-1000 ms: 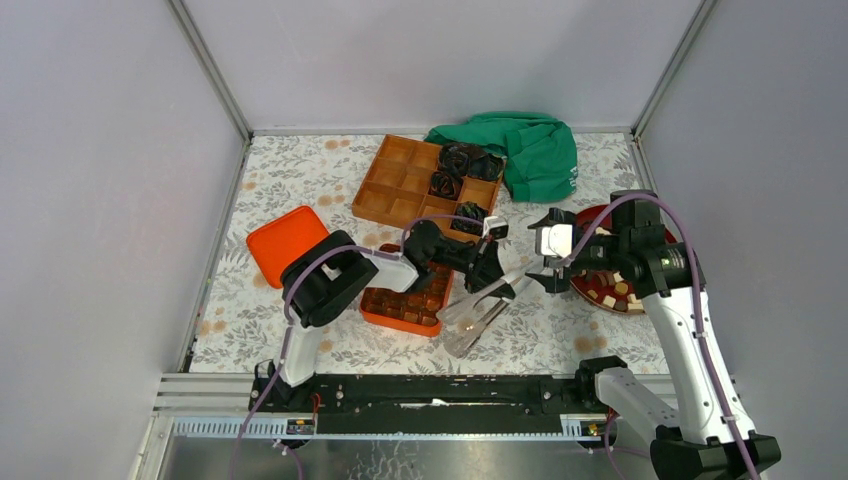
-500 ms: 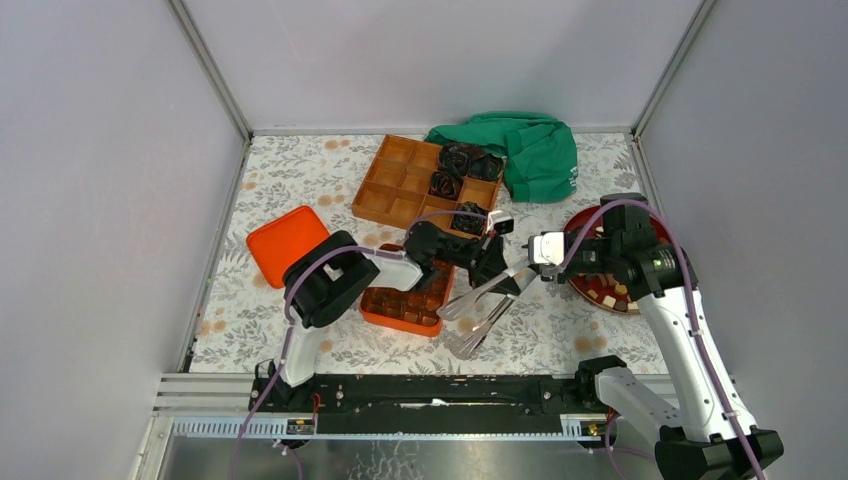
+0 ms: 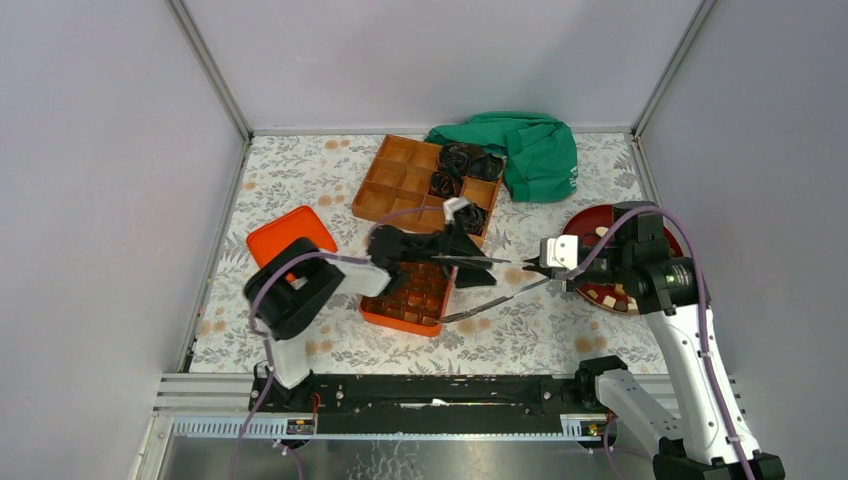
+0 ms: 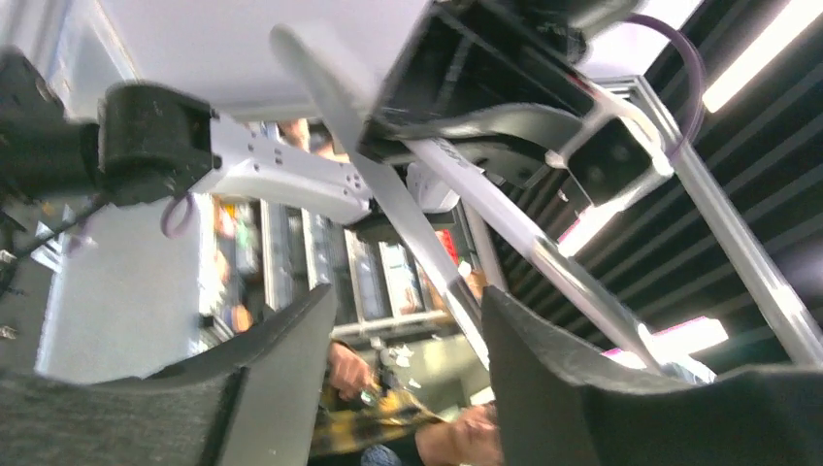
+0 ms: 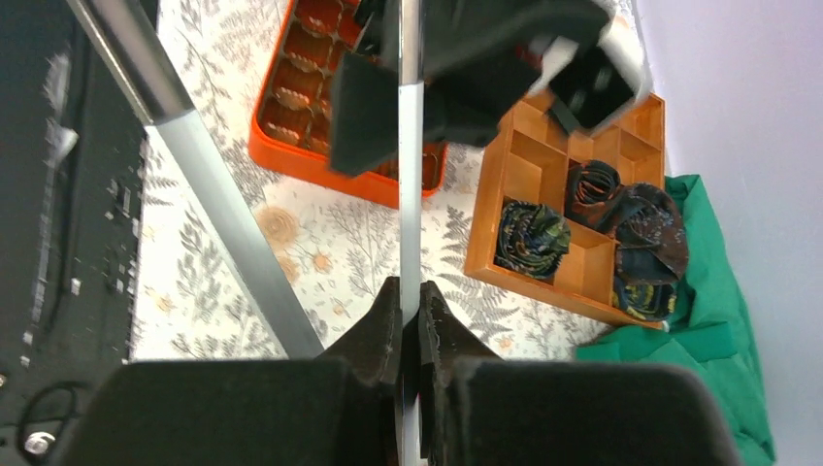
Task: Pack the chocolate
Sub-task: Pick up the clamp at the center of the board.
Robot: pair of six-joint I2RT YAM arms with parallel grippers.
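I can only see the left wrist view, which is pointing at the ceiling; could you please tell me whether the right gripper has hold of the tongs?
Observer: Yes, the right gripper is shut on one arm of the tongs; the other arm juts free.
Operator: Thank you. Where is the packing tray?
Observer: The orange tray, holding brown chocolate, lies on the table under the left arm.
Operator: Is there chocolate elsewhere?
Observer: Yes, cream and tan pieces sit in the red dish beside the right arm.
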